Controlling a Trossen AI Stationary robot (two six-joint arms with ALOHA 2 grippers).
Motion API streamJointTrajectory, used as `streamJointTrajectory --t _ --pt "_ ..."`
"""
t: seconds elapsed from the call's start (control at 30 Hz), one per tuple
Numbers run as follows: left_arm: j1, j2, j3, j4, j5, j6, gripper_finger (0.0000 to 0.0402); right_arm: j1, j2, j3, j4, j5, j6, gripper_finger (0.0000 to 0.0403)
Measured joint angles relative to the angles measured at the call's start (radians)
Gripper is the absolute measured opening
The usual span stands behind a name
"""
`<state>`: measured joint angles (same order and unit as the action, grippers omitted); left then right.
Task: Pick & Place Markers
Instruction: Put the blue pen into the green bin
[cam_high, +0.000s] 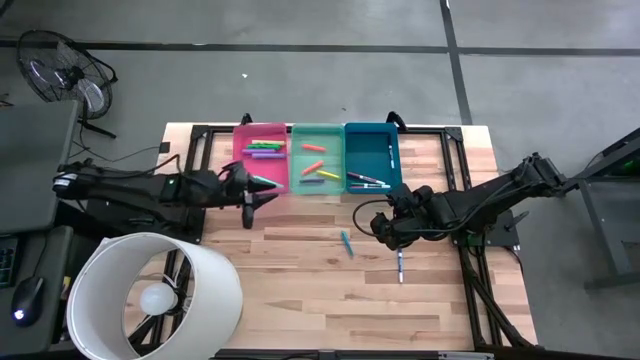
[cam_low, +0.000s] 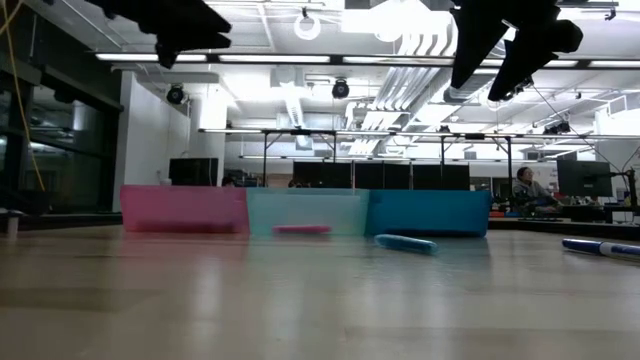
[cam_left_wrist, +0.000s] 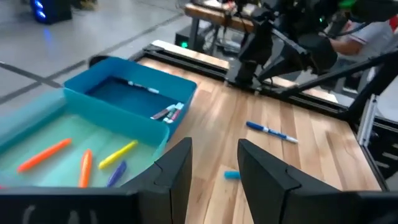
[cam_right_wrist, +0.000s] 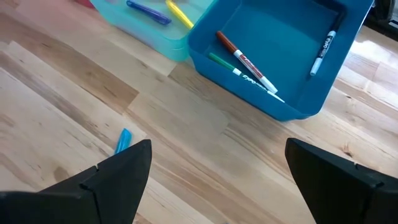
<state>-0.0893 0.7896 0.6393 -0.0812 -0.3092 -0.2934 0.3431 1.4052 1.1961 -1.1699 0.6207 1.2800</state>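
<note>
Two markers lie flat on the wooden table: a light-blue marker (cam_high: 347, 243) (cam_right_wrist: 122, 140) (cam_low: 405, 242) and a white marker with a blue cap (cam_high: 400, 265) (cam_left_wrist: 271, 132). Other markers lie inside the pink bin (cam_high: 262, 150), the green bin (cam_high: 318, 160) and the blue bin (cam_high: 372, 155) along the far edge. My left gripper (cam_high: 252, 200) (cam_left_wrist: 214, 174) hovers open above the table by the pink bin's near right corner. My right gripper (cam_high: 383, 226) (cam_right_wrist: 217, 180) hangs wide open above the table, between the blue bin and the two loose markers. Neither gripper holds anything.
A white round lampshade (cam_high: 155, 295) with a bulb stands at the table's near left corner. Black frame bars run along the table's far and right edges (cam_high: 462, 170). Bare wood lies in the middle and near part of the table. A person sits in the room far behind (cam_low: 522, 188).
</note>
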Motion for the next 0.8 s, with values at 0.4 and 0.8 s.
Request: streamJointTrajectory --t 0.4,0.8 --pt "-0.13 -0.305 -0.196 0.013 -0.194 -0.009 0.0127 0.0 0.0 0.0 0.002 -0.003 0.021 0.0358" --pt "-0.127 -0.71 -0.409 -0.027 -0.176 -0.033 0.0127 0.0 0.0 0.0 0.027 -0.003 0.03 0.0358"
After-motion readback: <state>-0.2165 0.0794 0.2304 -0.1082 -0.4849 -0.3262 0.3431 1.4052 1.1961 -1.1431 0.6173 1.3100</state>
